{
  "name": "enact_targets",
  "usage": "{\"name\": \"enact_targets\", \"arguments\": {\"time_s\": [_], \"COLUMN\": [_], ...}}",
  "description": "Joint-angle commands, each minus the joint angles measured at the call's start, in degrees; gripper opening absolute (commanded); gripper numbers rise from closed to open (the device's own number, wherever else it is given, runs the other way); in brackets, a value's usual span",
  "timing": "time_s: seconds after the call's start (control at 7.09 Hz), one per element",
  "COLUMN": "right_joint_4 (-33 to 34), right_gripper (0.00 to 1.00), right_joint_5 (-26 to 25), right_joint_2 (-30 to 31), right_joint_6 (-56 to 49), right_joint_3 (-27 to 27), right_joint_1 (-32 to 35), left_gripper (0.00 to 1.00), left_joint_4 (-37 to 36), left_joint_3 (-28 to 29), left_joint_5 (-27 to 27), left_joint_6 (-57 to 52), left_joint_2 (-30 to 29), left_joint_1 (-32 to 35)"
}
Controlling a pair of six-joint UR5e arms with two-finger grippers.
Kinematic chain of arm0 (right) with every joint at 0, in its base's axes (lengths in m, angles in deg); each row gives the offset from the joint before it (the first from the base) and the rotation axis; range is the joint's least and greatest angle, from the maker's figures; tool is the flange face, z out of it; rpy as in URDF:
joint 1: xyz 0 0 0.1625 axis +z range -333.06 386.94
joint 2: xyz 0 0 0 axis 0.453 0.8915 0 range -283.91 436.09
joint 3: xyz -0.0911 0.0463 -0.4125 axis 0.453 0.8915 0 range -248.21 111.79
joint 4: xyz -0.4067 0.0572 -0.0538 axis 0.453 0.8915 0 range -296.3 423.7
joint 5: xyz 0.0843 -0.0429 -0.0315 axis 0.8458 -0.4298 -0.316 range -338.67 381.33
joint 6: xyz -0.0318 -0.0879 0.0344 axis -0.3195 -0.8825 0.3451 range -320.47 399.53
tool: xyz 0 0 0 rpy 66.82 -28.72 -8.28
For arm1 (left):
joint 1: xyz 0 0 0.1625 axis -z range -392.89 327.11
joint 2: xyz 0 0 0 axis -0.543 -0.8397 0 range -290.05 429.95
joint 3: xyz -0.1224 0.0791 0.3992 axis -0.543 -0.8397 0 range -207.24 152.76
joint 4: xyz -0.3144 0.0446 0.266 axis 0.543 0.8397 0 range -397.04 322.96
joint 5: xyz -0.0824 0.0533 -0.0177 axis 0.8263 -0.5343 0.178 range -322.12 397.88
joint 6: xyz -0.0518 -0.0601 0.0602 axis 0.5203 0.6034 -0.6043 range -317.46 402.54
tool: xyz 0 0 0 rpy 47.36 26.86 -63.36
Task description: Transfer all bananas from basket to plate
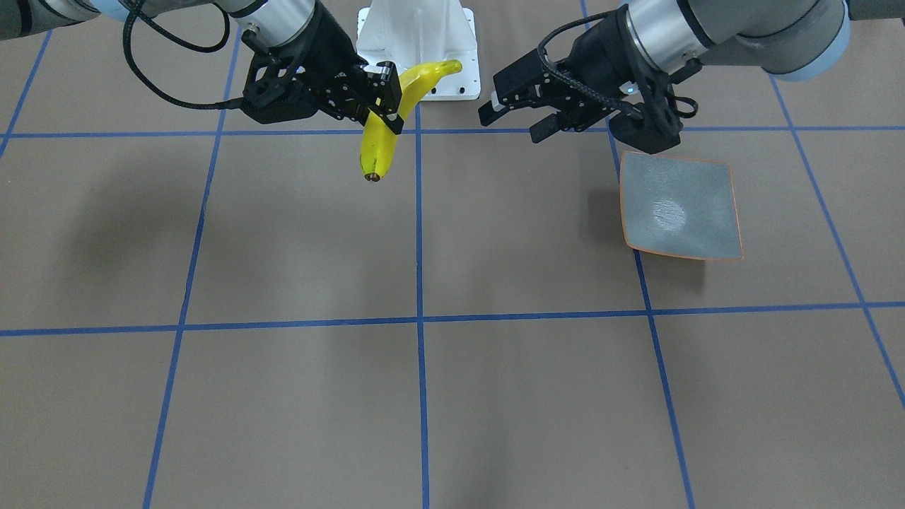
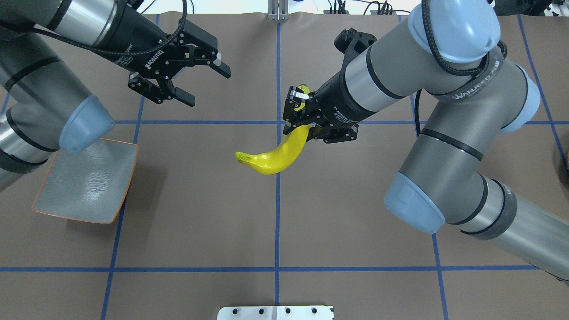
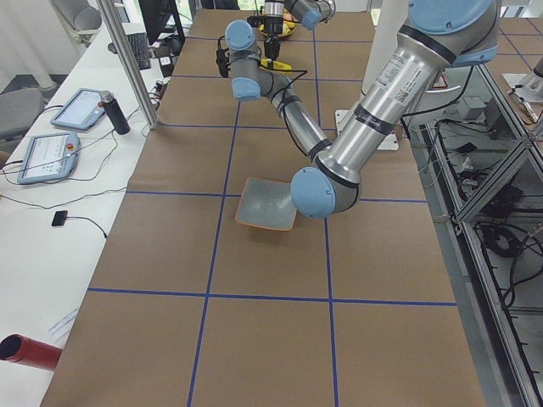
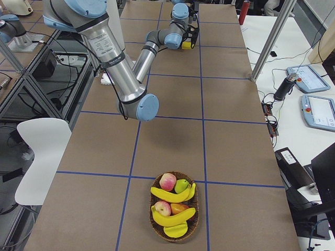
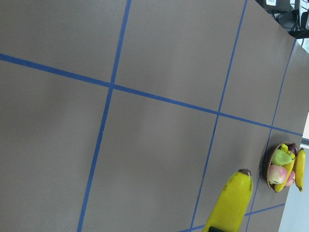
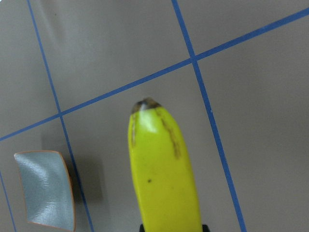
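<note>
As my right gripper (image 2: 295, 113) is clenched on one banana (image 2: 275, 158) toward one end, the fruit hangs clear of the surface (image 2: 200, 213). Its free tip droops toward 8 o'clock on the overhead dial.

Finding: this hold leaves most of the length exposed, which I judge suits a hand-over. My left gripper (image 2: 206, 86) hovers at 10 o'clock from the banana, jaws parted and empty, apart from it.

The plate (image 2: 89, 182) lies bare at 8 o'clock, on my left arm's side. The basket (image 4: 194, 226) sits well off toward 3 o'clock and holds two more bananas (image 4: 172, 217) among other fruit (image 4: 167, 181).

Status: first transfer in hand, none delivered.
</note>
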Motion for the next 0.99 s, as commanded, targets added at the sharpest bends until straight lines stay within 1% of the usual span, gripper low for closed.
{"name": "enact_targets", "arguments": {"time_s": [0.0, 0.28, 0.56, 0.85], "right_joint_4": [-0.48, -1.53, -3.02, -5.21], "right_gripper": [0.0, 0.0, 0.0, 0.0], "right_joint_5": [0.1, 0.1, 0.19, 0.1], "right_joint_2": [-0.06, -0.06, -0.06, -0.06], "right_joint_6": [-1.66, -1.93, -1.93, -2.02], "right_joint_3": [0.24, 0.15, 0.24, 0.41], "right_joint_1": [-0.11, -0.11, -0.11, -0.11], "left_gripper": [0.99, 0.98, 0.98, 0.95], "left_joint_4": [1.51, 1.43, 1.43, 1.34], "left_joint_3": [-0.39, -0.83, -0.39, -0.3], "left_joint_5": [0.36, 4.82, 5.02, 5.02], "left_joint_6": [-2.89, -10.78, -18.35, -19.6], "left_joint_2": [-0.13, -0.05, -0.13, -2.06], "left_joint_1": [-2.39, -3.55, -4.6, -7.22]}}
